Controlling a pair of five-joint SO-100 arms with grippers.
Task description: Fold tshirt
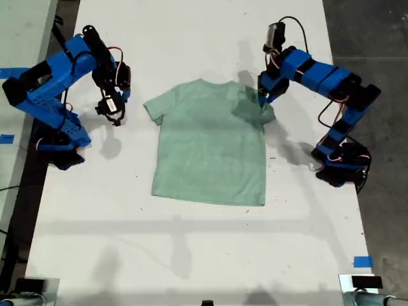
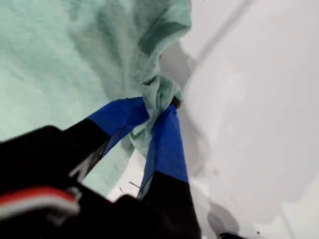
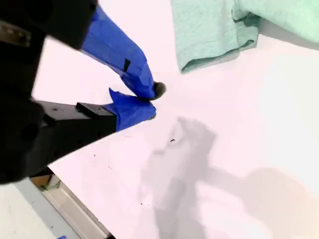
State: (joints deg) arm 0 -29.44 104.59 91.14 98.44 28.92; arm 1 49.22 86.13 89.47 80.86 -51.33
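One sleeve of the pale mint-green short-sleeved tshirt [image 1: 210, 143], lying mid-table, is pinched in my first gripper [image 2: 160, 107] and drawn inward; little else looks folded. My second gripper [image 3: 149, 101], jaws together and empty, hangs beside the other sleeve.
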